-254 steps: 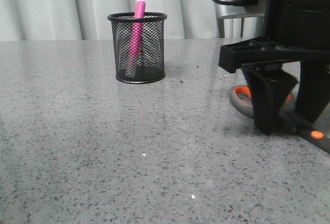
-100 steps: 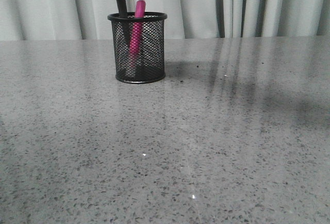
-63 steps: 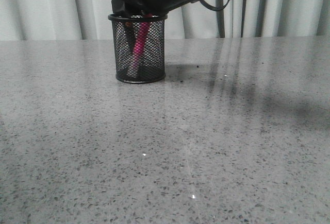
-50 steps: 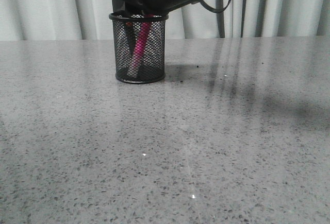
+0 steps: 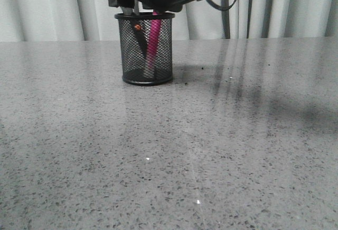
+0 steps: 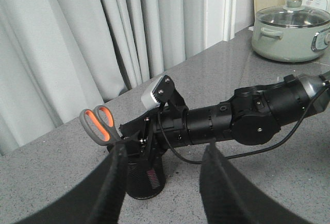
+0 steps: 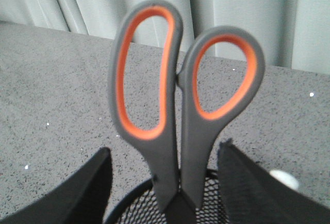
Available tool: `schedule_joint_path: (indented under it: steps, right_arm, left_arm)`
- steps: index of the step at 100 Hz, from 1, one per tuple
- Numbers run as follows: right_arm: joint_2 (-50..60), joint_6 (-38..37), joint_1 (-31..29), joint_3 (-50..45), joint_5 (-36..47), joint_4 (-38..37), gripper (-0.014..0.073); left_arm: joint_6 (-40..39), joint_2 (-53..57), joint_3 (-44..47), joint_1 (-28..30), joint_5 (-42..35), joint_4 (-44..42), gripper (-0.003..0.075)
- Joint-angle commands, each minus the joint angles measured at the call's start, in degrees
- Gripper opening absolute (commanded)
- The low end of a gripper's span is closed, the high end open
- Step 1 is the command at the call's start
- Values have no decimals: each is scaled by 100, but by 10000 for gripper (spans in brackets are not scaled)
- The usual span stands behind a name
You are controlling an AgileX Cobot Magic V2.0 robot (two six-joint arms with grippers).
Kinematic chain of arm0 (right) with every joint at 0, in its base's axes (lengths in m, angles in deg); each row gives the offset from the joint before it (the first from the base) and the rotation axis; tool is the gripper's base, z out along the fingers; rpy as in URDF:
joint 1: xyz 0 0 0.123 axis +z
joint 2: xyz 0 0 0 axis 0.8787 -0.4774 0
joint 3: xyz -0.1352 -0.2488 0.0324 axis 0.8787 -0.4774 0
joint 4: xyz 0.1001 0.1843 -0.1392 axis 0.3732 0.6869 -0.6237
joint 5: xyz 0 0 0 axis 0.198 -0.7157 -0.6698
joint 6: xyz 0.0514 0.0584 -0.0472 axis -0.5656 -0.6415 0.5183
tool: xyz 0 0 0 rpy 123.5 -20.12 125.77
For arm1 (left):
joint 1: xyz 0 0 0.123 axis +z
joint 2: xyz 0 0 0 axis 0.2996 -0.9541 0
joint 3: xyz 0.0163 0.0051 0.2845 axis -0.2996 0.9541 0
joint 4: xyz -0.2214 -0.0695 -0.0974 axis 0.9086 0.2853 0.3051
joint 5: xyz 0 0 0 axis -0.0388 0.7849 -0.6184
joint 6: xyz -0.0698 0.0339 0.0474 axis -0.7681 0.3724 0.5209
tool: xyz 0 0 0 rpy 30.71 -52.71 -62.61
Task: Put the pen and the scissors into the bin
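Grey-handled scissors (image 7: 175,105), orange-lined loops up, blades down in bin (image 5: 148,47).

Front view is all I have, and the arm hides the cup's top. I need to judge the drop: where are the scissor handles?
Observer: The right wrist view shows the scissors blade-down in the bin, with both orange-lined loops above its rim.
Operator: Is the right claw gripping them?
Observer: No. The right claw is open, with a gap showing between each finger and the handles.
Operator: And the left arm?
Observer: The left claw is open and holds nothing. It is set back from the bin, with its camera facing the bin.
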State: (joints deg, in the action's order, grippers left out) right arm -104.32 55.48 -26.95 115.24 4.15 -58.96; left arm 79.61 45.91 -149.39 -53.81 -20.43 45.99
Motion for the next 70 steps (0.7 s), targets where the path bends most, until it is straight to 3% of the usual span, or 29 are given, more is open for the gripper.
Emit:
schedule_joint_path:
  steps: [1, 16, 24, 31, 37, 40, 53, 70]
  right_arm:
    - [519, 45, -17, 127, 465, 0, 454]
    - [941, 45, -17, 127, 563, 0, 453]
    - [1272, 45, -17, 127, 466, 0, 399]
    - [1614, 45, -17, 127, 125, 0, 234]
    - [1958, 45, -17, 127, -407, -40, -7]
    - [2082, 55, -17, 127, -688, -100, -80]
    - [3037, 80, -17, -326, -1258, -598, -66]
    - [4833, 80, -17, -1598, -1701, -801, -69]
  left_arm:
    - [-20, -17, -158, -45, -388, 49, 295]
    - [-20, -17, -158, -45, -400, 36, 295]
    - [-60, -3, -147, -45, -400, -59, 295]
    - [-309, 101, -12, -45, -563, -249, 289]
    - [-721, 311, 238, -45, -742, -479, 268]
    - [-933, 392, 379, -45, -785, -654, 258]
    - [-1680, 1100, 1180, -45, -856, -1223, 186]
    - [-1734, 2384, 2151, -45, -625, -1278, 120]
